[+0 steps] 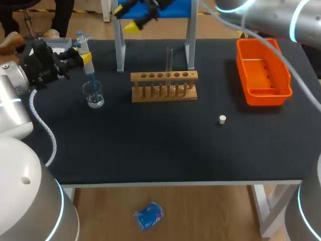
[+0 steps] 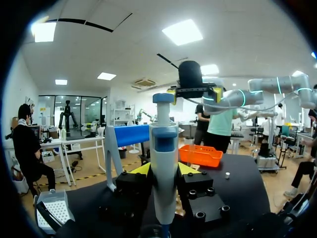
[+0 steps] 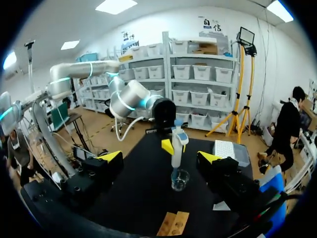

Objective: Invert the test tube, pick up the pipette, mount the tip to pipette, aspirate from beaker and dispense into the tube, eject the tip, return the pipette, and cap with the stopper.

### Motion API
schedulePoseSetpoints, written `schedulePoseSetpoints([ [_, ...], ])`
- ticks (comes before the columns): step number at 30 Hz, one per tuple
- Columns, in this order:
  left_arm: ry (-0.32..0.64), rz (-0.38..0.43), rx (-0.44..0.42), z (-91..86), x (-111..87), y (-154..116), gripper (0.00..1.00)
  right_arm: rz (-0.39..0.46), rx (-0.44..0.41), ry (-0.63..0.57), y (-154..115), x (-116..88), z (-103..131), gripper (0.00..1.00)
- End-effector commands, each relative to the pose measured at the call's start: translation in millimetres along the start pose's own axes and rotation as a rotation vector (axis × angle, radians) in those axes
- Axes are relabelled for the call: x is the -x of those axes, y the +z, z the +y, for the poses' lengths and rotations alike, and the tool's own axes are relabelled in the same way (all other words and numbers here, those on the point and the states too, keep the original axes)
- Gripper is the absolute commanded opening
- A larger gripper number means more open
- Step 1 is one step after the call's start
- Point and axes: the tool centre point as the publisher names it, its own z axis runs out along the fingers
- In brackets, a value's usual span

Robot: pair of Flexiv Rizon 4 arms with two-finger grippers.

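My left gripper [image 1: 80,56] is shut on the white and blue pipette [image 1: 85,55], which stands upright. Its blue tip points down into the clear beaker [image 1: 94,95]. In the left wrist view the pipette [image 2: 164,168] fills the gap between the yellow-tipped fingers [image 2: 142,169]. A glass test tube [image 1: 169,60] stands in the wooden rack [image 1: 164,86]. The small white stopper [image 1: 222,119] lies alone on the mat. My right gripper [image 1: 131,17] hangs open and empty high at the back, by the blue stand [image 1: 155,10]. From there it faces the pipette [image 3: 177,146] and the beaker [image 3: 180,179].
An orange bin [image 1: 263,73] sits at the back right. A tip box [image 1: 57,45] stands behind my left gripper. The blue stand's grey legs [image 1: 119,50] rise just behind the rack. Open black mat lies in front of the rack.
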Motion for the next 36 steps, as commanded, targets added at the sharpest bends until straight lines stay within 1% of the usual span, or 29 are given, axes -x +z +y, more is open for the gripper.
schedulePoseSetpoints([
  [1, -0.001, 0.0, 0.0, -0.7, -0.3, 0, 0.0, -0.227, 0.007, -0.001, -13, -50, -3, 1.0],
  [15, -0.001, 0.0, 0.0, -0.7, -0.3, 0, 0.0, -0.227, 0.006, -0.001, -13, -50, -3, 1.0],
  [16, -0.001, 0.0, 0.0, -0.7, -0.3, 0, 0.0, -0.245, -0.015, 0.015, -17, -50, -9, 1.0],
  [18, -0.001, 0.0, 0.0, -0.7, -0.3, 0, 0.0, -0.269, -0.02, 0.033, -26, -54, -16, 1.0],
  [21, -0.001, 0.0, 0.0, -0.7, -0.3, 0, 0.0, -0.321, -0.044, 0.07, -51, -62, -29, 1.0],
  [23, -0.001, 0.0, 0.0, -0.7, -0.3, 0, 0.0, -0.341, -0.064, 0.087, -61, -66, -36, 1.0],
  [26, -0.001, 0.0, 0.0, -0.7, -0.3, 0, 0.0, -0.372, -0.079, 0.133, -77, -73, -53, 1.0],
  [31, -0.001, 0.0, 0.0, -0.7, -0.3, 0, 0.0, -0.412, -0.104, 0.168, -93, -79, -80, 1.0],
  [36, -0.001, 0.0, 0.0, -0.7, -0.3, 0, 0.0, -0.442, -0.121, 0.182, -102, -79, -107, 1.0],
])
